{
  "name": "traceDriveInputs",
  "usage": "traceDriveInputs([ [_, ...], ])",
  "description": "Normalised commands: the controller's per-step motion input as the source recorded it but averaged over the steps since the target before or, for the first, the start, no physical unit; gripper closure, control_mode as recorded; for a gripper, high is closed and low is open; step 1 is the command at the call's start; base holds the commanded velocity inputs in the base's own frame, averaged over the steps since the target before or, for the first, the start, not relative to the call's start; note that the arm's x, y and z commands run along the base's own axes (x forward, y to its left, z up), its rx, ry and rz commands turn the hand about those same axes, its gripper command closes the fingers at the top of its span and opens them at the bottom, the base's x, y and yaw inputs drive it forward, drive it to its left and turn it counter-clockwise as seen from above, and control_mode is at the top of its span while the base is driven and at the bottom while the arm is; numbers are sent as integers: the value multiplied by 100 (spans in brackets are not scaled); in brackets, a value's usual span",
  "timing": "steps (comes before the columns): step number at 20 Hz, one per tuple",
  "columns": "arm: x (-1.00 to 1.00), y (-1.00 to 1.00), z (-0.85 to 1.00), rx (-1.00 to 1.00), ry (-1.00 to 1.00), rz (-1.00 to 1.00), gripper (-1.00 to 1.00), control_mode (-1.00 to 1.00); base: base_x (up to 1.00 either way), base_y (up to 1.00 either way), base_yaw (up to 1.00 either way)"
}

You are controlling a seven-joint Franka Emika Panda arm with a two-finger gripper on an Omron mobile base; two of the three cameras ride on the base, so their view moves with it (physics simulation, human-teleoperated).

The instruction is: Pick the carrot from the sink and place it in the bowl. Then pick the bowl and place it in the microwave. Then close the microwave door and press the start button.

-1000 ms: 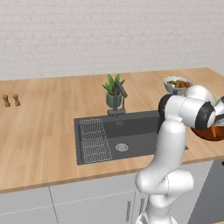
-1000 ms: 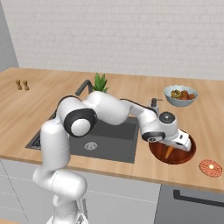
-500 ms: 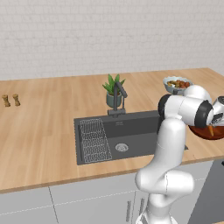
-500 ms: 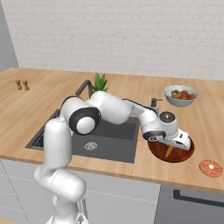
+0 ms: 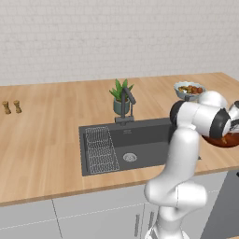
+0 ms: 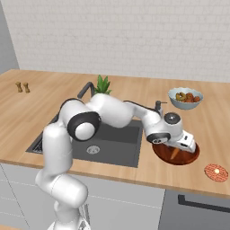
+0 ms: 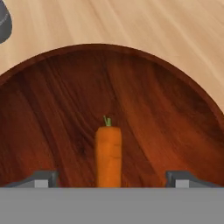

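Observation:
The carrot (image 7: pixel 108 153) lies loose on the floor of the reddish-brown bowl (image 7: pixel 157 105), its green stub pointing away from the hand. My gripper (image 7: pixel 111 179) hangs just above it, open, with one fingertip well out to each side and neither touching it. From the right base view, the gripper (image 6: pixel 186 143) hovers over the bowl (image 6: pixel 192 158) on the counter right of the sink (image 6: pixel 112 143), and the carrot (image 6: pixel 174 154) shows as an orange sliver inside. The bowl (image 5: pixel 225 140) sits partly behind my forearm. The microwave is out of view.
A pale bowl of fruit (image 6: pixel 185 97) stands behind the wooden bowl. A small round red disc (image 6: pixel 216 172) lies near the counter's front edge. A potted plant (image 5: pixel 120 95) and dark faucet (image 5: pixel 127 100) stand behind the sink. Two shakers (image 5: pixel 11 107) stand far left.
The jaws are open above the carrot, which still rests in the bowl. The arm has barely moved.

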Motion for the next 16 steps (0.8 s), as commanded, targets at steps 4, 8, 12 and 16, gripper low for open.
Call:
traceDriveInputs([
  [4, -19, 50, 56, 0, 0, 0, -100, -100, 0, 0, 0],
  [8, -24, 56, 50, 0, 5, 0, -100, -100, 0, 0, 0],
  [12, -4, 56, 51, -5, 17, 0, -100, -100, 0, 0, 0],
  [16, 4, 26, 13, -3, 16, 1, -100, -100, 0, 0, 0],
])
